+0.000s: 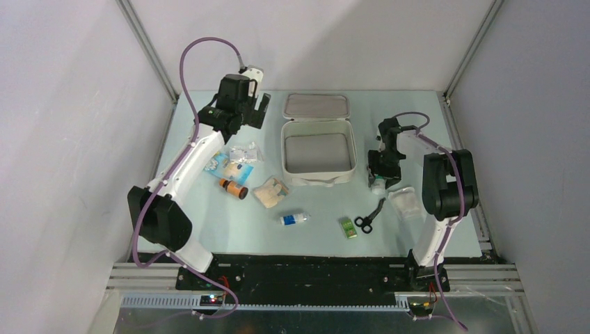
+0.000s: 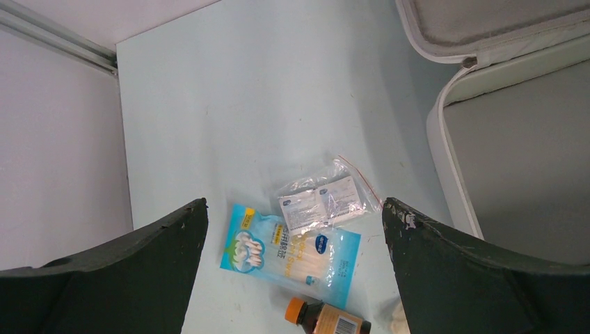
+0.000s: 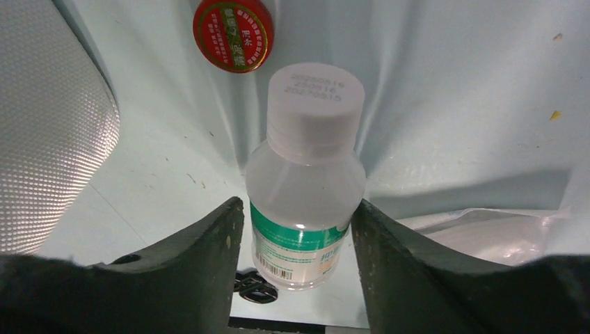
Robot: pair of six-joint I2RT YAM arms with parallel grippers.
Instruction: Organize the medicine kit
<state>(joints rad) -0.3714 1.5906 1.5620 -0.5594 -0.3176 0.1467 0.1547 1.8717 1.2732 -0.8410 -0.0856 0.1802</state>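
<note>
Clear bottle (image 3: pixel 306 195), red tin (image 3: pixel 233 35), black scissors (image 1: pixel 364 221), amber bottle (image 1: pixel 234 188), blue swab pack (image 2: pixel 289 254), perhaps gauze (image 1: pixel 270 192)

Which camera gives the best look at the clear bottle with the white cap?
The right wrist view: the clear bottle fills the frame, between the fingers of the right hand, cap and green label plain. The top external view shows only a sliver under that hand. The left wrist view misses it.

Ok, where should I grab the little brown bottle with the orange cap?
Grip the brown bottle around the middle of its body, coming straight down from above. It lies on its side on the table, so fingers closing across its width should cradle the round body; the orange cap end looks narrower.
</note>
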